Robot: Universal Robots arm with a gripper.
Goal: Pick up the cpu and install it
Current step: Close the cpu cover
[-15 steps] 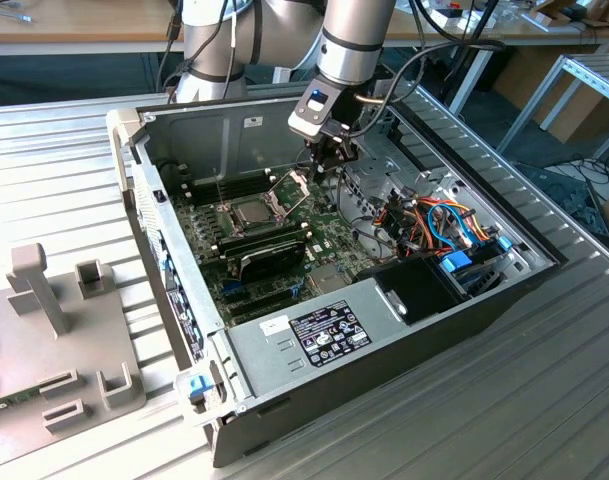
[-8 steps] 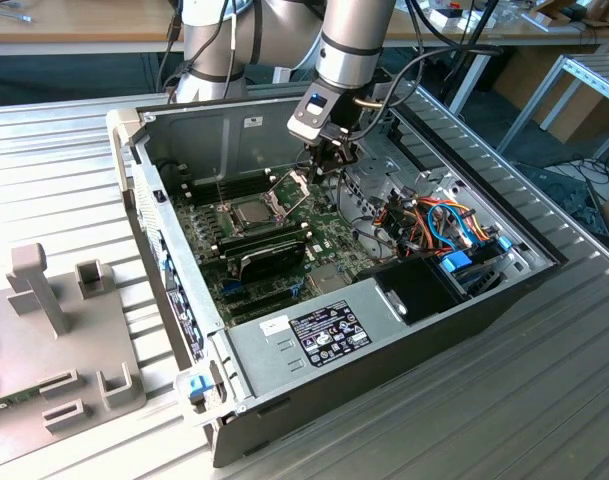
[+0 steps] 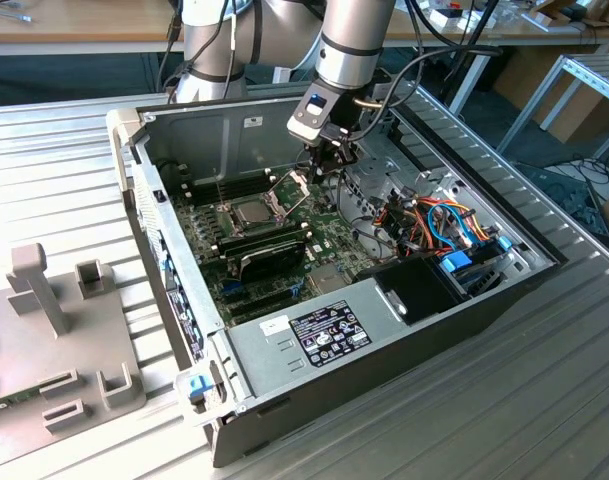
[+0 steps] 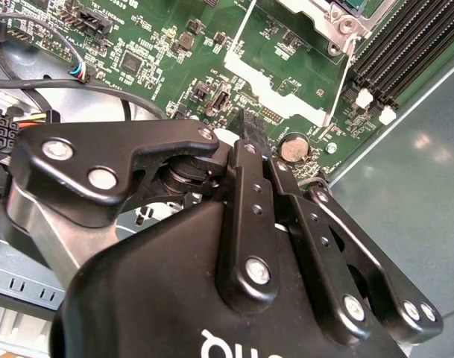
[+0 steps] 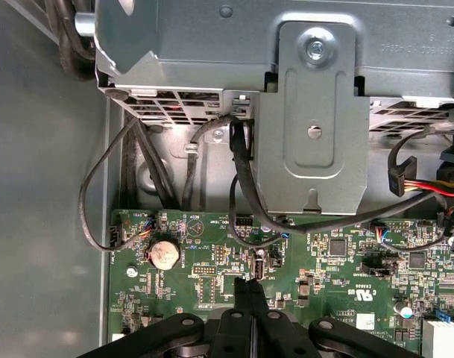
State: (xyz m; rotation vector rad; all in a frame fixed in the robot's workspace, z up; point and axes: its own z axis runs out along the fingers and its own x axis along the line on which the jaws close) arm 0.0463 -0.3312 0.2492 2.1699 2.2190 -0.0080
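The gripper (image 5: 250, 285) hovered over the motherboard (image 5: 346, 257), fingers pressed together and empty; the cpu (image 3: 252, 211) lay in the motherboard's socket.

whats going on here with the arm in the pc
A robot arm reaches into an open computer case. Its pincer, shut and empty, hangs just over the motherboard beside the socket. The cpu appears to lie in the socket, with the hinged frame tilted up open.

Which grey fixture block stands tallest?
The T-topped grey plastic post at the exterior view's far left; the shorter grey block beside it and the U-shaped grey block stand lower.
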